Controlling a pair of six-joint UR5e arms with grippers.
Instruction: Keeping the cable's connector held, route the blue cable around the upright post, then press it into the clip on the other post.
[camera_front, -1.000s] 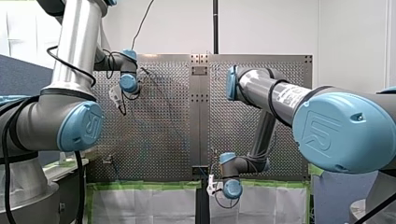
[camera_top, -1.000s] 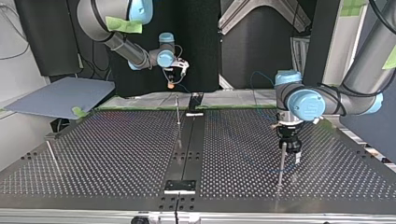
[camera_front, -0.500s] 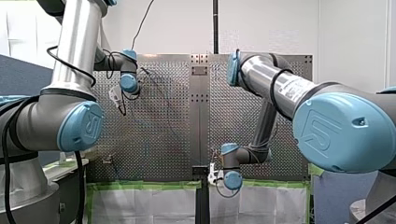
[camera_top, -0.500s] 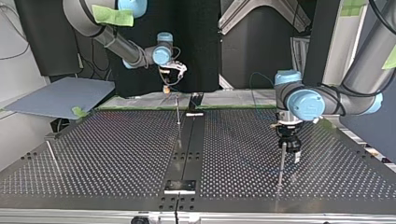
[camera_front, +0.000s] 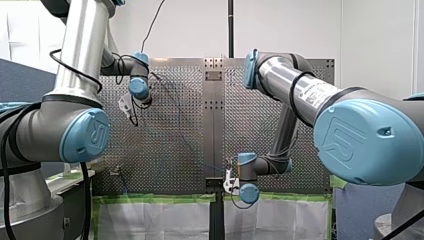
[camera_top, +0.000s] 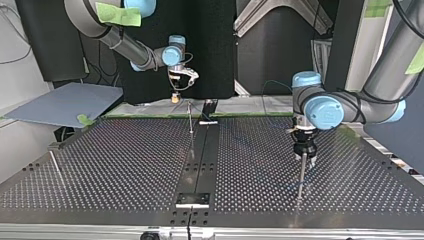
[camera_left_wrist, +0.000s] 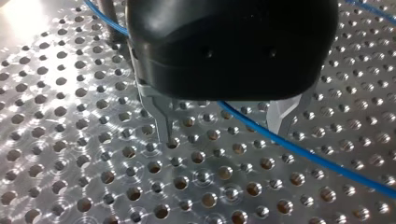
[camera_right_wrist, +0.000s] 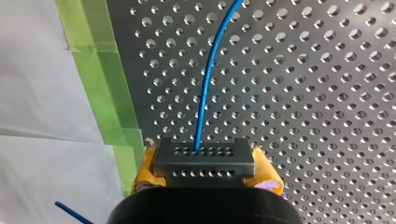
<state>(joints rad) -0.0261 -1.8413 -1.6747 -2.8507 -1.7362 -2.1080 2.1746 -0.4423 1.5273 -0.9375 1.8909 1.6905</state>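
My right claw (camera_right_wrist: 205, 173): clamped on the connector (camera_right_wrist: 204, 156).
My left claw (camera_left_wrist: 223, 130): open, straddling the cable (camera_left_wrist: 327, 159).
Handling: light, limp, likely slippery; I'd pinch it near the post (camera_top: 301, 175), lower right of the top view.

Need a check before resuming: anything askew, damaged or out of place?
Nothing stands out. The thin blue cable runs out of the dark perforated connector block clamped between the yellow pads of the right end effector, and passes between the open metal fingers of the left end effector.
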